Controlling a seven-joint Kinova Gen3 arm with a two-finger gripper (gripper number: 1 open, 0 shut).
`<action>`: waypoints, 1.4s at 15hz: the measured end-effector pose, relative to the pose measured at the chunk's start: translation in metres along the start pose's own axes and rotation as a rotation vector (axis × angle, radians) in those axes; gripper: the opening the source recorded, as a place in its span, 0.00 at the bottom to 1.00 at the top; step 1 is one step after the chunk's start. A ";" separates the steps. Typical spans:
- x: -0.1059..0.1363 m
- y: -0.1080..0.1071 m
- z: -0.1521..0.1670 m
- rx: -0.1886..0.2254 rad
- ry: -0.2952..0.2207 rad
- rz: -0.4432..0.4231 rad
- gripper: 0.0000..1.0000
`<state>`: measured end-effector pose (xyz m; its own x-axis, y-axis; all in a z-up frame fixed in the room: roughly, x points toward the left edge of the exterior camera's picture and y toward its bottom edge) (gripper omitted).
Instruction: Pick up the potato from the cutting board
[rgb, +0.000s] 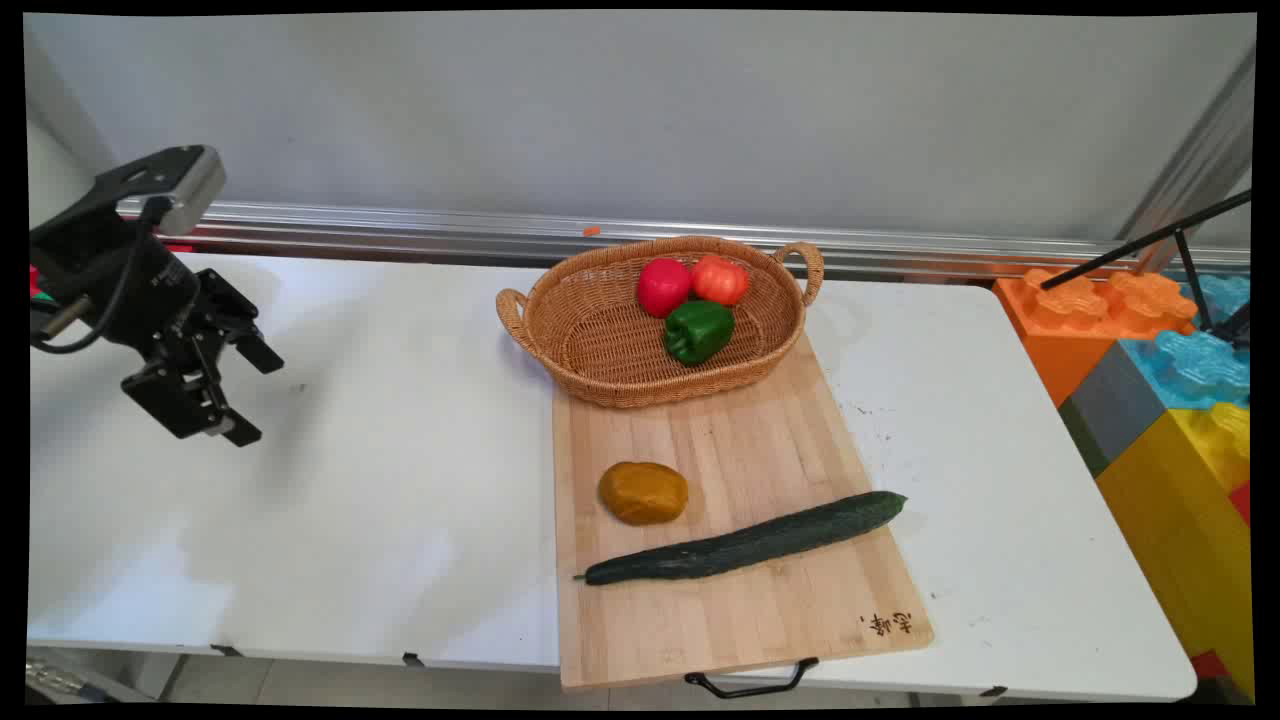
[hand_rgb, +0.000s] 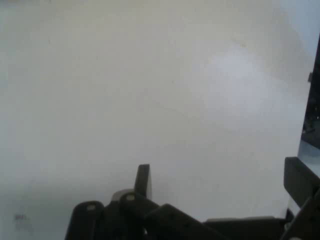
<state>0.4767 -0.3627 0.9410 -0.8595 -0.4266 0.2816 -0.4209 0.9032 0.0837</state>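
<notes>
My black gripper (rgb: 255, 395) hangs open above the left part of the white table (rgb: 380, 480), holding nothing. In the hand view its two fingers stand far apart over bare white tabletop (hand_rgb: 150, 100), gripper (hand_rgb: 222, 182). Well to its right lies a wooden cutting board (rgb: 760, 440). On the board rest a brownish-yellow potato (rgb: 643, 492) and a long dark green cucumber (rgb: 748, 541). A wicker basket (rgb: 590, 340) sits on the board's far end, with a red pepper (rgb: 663, 286), a tomato (rgb: 720, 279) and a green pepper (rgb: 698, 330) inside.
Large toy blocks in orange, blue, grey and yellow (rgb: 1160, 370) stand off the table's right edge. A black tripod leg (rgb: 1150, 240) crosses above them. A metal rail (rgb: 450, 225) runs along the wall behind the table.
</notes>
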 end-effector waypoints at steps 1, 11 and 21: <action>0.004 0.003 0.002 -0.001 0.010 -0.003 1.00; 0.129 0.032 0.055 -0.014 0.155 0.052 1.00; 0.215 0.027 0.153 -0.026 0.189 0.187 1.00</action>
<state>0.2359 -0.4372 0.8576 -0.8512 -0.2378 0.4680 -0.2500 0.9675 0.0370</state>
